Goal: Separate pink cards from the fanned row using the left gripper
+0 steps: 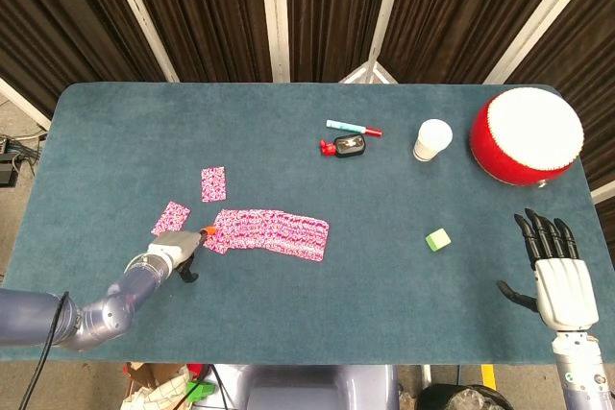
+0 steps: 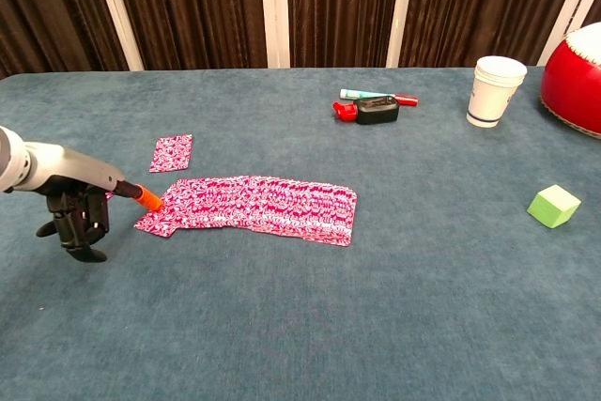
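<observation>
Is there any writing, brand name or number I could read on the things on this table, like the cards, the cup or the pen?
No text is readable in either view.
Fanned row of pink cards: a pattern only, no words or numbers visible.
White cup: a dark band near the base, no lettering visible.
Pen: any print is too small to read.
Black and red object: no label legible.

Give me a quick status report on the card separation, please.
Left hand fingers curled, orange tip on end card of fanned row. Right hand open, idle. Nothing in the way.
</observation>
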{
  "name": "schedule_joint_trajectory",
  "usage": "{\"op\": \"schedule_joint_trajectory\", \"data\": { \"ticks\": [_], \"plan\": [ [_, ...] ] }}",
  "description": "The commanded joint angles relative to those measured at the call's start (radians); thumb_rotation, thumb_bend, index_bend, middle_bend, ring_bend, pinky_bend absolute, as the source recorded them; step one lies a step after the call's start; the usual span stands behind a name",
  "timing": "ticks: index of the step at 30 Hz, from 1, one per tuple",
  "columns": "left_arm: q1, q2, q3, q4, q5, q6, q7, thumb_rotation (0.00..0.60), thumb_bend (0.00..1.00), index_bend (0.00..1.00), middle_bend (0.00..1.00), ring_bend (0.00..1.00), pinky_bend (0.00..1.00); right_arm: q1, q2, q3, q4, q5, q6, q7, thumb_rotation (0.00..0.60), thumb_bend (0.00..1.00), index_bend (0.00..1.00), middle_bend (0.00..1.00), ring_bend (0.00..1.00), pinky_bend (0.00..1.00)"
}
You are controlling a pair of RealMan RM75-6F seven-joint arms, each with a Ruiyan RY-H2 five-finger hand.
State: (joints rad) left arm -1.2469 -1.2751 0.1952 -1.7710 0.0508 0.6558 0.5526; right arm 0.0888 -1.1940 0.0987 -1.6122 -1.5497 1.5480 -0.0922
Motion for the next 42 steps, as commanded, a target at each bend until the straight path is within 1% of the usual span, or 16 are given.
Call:
{"op": "schedule_joint_trajectory", "data": {
  "ticks": [1, 14, 19, 28, 35, 42],
  "plan": [
    [-0.006, 0.000, 0.010, -0.001, 0.003, -0.003, -0.006, 0.600, 0.48, 0.06, 0.75, 0.61, 0.68, 0.000, 0.000, -0.001, 0.001, -0.001, 0.000, 0.000, 0.600, 0.13, 0.08, 0.07, 0.10, 0.07],
    [-0.038, 0.022, 0.074, -0.051, 0.017, 0.008, -0.008, 0.600, 0.48, 0.07, 0.75, 0.61, 0.68, 0.002, -0.007, 0.005, 0.008, 0.002, 0.009, -0.020, 0.600, 0.13, 0.08, 0.07, 0.10, 0.07],
    [-0.051, 0.038, 0.112, -0.079, 0.024, -0.002, -0.004, 0.600, 0.48, 0.07, 0.75, 0.61, 0.68, 0.003, -0.007, 0.005, 0.007, 0.002, 0.008, -0.017, 0.600, 0.13, 0.08, 0.07, 0.10, 0.07],
    [-0.069, 0.054, 0.150, -0.126, 0.067, -0.016, -0.006, 0.600, 0.48, 0.07, 0.75, 0.61, 0.68, 0.005, -0.008, 0.004, 0.004, 0.002, 0.007, -0.021, 0.600, 0.13, 0.08, 0.07, 0.10, 0.07],
    [-0.108, 0.039, 0.190, -0.171, 0.062, 0.013, 0.012, 0.600, 0.48, 0.07, 0.75, 0.61, 0.68, 0.005, -0.008, 0.003, 0.006, 0.000, 0.010, -0.018, 0.600, 0.13, 0.08, 0.07, 0.10, 0.07],
    [-0.133, 0.038, 0.214, -0.224, 0.061, 0.053, 0.022, 0.600, 0.48, 0.07, 0.75, 0.61, 0.68, 0.006, -0.008, 0.002, 0.006, -0.001, 0.009, -0.016, 0.600, 0.13, 0.08, 0.07, 0.10, 0.07]
  ]
}}
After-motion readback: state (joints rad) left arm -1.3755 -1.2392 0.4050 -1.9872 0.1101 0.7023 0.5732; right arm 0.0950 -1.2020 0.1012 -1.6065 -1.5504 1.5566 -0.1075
